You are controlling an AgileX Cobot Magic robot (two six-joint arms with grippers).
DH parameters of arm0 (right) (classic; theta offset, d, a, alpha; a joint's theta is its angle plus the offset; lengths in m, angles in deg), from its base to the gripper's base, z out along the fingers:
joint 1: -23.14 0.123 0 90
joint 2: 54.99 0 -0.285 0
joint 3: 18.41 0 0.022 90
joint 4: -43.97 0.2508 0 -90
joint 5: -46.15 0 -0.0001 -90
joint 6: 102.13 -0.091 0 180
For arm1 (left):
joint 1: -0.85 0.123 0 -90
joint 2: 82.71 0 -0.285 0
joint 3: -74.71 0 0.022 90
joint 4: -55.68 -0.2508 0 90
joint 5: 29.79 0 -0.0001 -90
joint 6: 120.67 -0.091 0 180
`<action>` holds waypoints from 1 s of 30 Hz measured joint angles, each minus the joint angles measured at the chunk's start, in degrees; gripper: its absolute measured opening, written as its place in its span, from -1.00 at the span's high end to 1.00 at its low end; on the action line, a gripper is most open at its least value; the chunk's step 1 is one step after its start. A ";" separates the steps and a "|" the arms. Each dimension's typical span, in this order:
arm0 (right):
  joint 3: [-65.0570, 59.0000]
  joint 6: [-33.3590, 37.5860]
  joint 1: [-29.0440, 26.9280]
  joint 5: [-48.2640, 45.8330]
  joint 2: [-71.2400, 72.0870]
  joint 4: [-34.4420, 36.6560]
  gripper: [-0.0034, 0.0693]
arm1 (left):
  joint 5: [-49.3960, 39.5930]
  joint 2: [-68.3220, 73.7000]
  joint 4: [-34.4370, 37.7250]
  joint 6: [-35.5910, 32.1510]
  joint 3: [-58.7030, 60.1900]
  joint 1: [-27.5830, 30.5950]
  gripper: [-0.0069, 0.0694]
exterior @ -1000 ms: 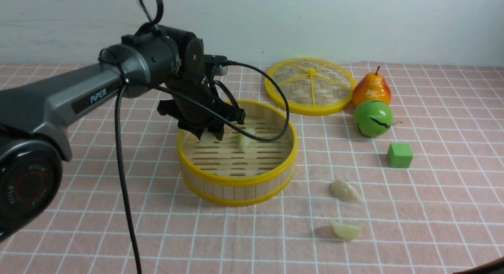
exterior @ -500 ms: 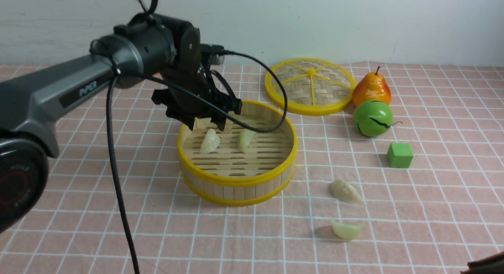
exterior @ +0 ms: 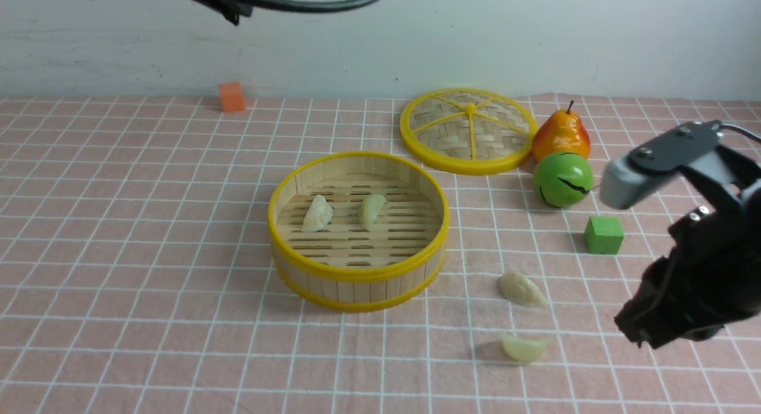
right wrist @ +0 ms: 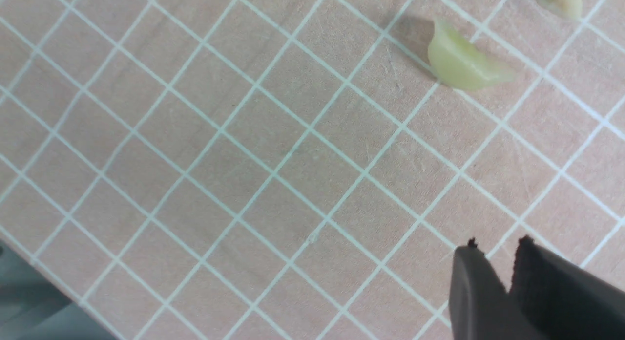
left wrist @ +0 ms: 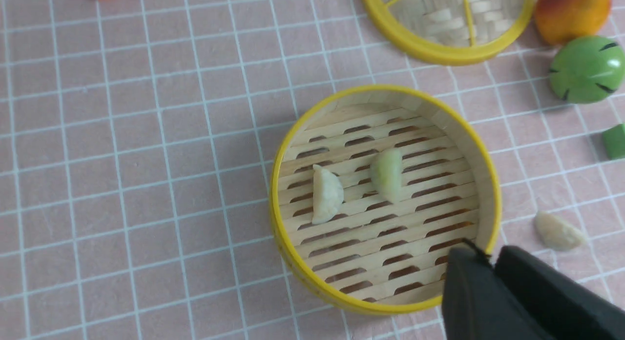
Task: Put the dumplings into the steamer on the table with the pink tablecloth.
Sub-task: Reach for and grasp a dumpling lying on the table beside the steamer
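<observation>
Left of frame centre, one steamer (exterior: 359,274) holds two dumplings (exterior: 317,215), two more lying lower right (exterior: 522,289), the left gripper (left wrist: 487,251) pressed together, the right gripper (right wrist: 498,242) slightly spread.

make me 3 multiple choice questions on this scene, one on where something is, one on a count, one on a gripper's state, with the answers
1. What lies nearest the green cube?
A) the orange block
B) the green fruit
C) the steamer

2. How many dumplings are inside the steamer?
A) one
B) two
C) four

3. How is the left gripper?
A) wide open
B) shut on a dumpling
C) shut, holding nothing

1 B: the fruit sits just behind the cube.
2 B: two pale dumplings lie on the slats.
3 C: its fingertips meet with nothing between them.
</observation>
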 joint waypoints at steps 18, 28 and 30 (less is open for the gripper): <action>6.43 16.22 4.49 16.00 -30.72 -4.78 -0.58 | 0.00 -26.05 0.48 -1.18 41.55 0.00 0.86; 7.06 13.08 4.94 19.59 -36.13 -11.33 0.17 | 0.51 -40.84 0.54 -1.18 55.43 0.00 0.86; 8.22 11.00 4.94 18.58 -35.96 -13.18 0.26 | 0.60 -42.67 0.54 -1.18 56.18 0.00 0.86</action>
